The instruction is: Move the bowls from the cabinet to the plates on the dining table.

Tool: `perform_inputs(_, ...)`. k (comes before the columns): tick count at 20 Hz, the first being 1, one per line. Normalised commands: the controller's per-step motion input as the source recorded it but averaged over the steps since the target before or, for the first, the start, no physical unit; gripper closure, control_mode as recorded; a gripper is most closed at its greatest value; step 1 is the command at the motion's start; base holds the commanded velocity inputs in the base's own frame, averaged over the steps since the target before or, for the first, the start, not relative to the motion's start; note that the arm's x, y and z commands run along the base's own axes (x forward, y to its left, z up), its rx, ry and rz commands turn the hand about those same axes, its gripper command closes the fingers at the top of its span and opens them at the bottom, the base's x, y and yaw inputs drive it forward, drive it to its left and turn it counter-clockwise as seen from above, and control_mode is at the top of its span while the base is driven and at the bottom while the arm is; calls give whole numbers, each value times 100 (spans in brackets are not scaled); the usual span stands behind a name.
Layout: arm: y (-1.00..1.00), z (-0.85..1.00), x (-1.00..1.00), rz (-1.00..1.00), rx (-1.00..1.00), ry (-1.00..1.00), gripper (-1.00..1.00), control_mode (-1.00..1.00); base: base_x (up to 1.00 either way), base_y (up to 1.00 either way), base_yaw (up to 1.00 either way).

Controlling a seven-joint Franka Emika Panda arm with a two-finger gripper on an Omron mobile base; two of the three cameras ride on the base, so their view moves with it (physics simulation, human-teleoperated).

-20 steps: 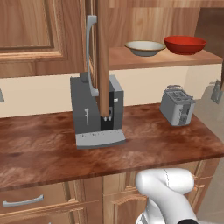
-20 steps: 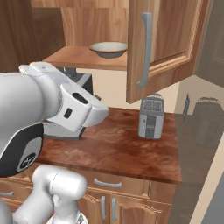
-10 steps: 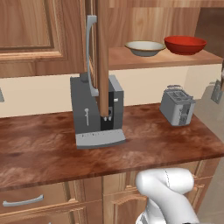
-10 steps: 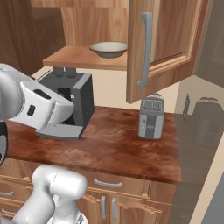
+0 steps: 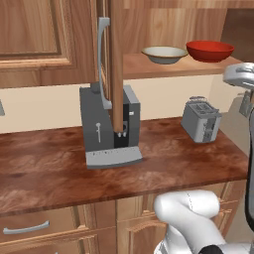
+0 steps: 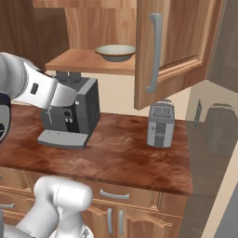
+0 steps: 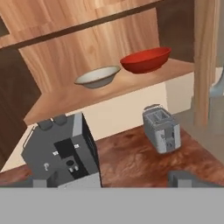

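The arm had swung away to the left in the right base view, clearing the coffee machine (image 6: 72,109). The gripper (image 7: 111,179) was wide open and empty; both bowls, cream (image 7: 97,76) and red (image 7: 145,59), sat on the cabinet (image 7: 100,94) shelf, so no pick was begun yet

Arm (image 6: 42,88) raised from base, reaching across in front of the coffee machine (image 6: 69,111), upper link level with its top. Gripper (image 7: 113,180) open, jaws spread wide, empty, tips pointed toward the shelf with the bowls.
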Motion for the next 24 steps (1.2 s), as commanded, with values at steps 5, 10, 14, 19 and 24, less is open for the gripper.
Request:
perform_inputs(5,-4,0,74,0,-14,6,-100,-100,0,0,0)
perform_inputs(10,-12,-5,84,0,-13,2,-100,-100,0,0,0)
perform_inputs(14,-21,-2,77,0,-17,0,-100,-100,0,0,0)
perform_inputs(19,-31,0,49,0,-22,3,-100,-100,0,0,0)
perform_inputs(24,-28,0,28,0,-25,10,-100,-100,0,0,0)
